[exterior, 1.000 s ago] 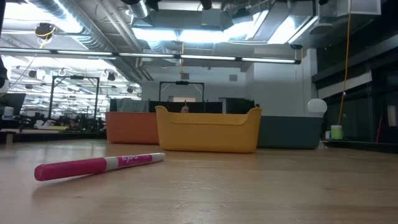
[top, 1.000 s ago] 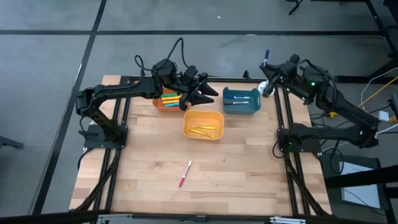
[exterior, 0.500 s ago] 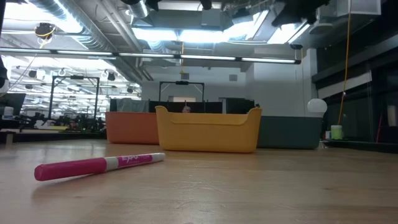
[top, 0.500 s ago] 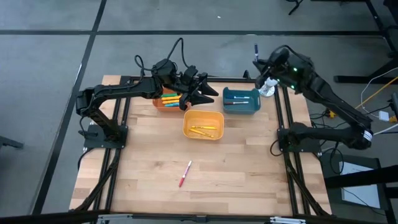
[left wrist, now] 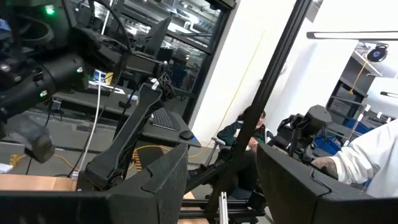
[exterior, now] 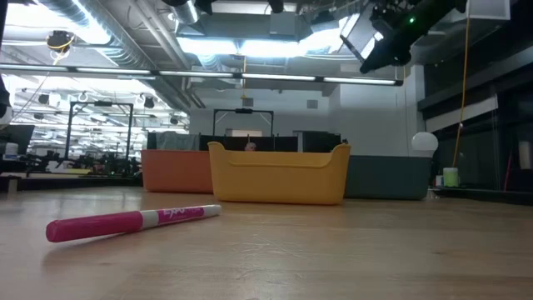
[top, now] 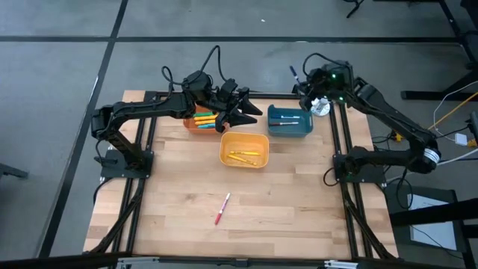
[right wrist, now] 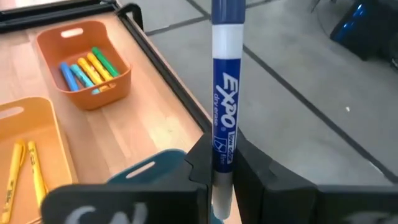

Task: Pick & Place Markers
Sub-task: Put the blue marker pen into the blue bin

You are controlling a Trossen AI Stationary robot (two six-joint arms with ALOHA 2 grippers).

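blue marker held high over the teal bin

right gripper [right wrist: 225,174] clamped on a blue marker [right wrist: 224,93], held upright, cap end up, raised above the far right corner of the bench [top: 284,209], just beside the teal bin [top: 290,122]. left gripper [top: 240,109] hangs over the edge of the orange bin [top: 196,122], fingers apart, nothing between them. pink marker [top: 222,208] lies alone on the bare wood, well apart from all bins. yellow bin [top: 244,149] holds a couple of yellow markers; orange bin holds a mixed lot, blue, yellow, green.

what could go wrong:
- the marker is gripped low on its barrel, most of its length standing free; a quick swing could tilt it in the fingers or let it slip
- it stands near the bench edge and the frame rail; let go there, it could land on the wood, not in a bin
- let go upright, it could strike the teal bin's rim and bounce out

hard to make out:
- low view shows only a dark part of the right arm at the top; the right gripper shows, the left doesn't
- teal bin's contents show from above, two pale markers
- left wrist view looks out into the room; no bins in it, a person partly visible behind the frame
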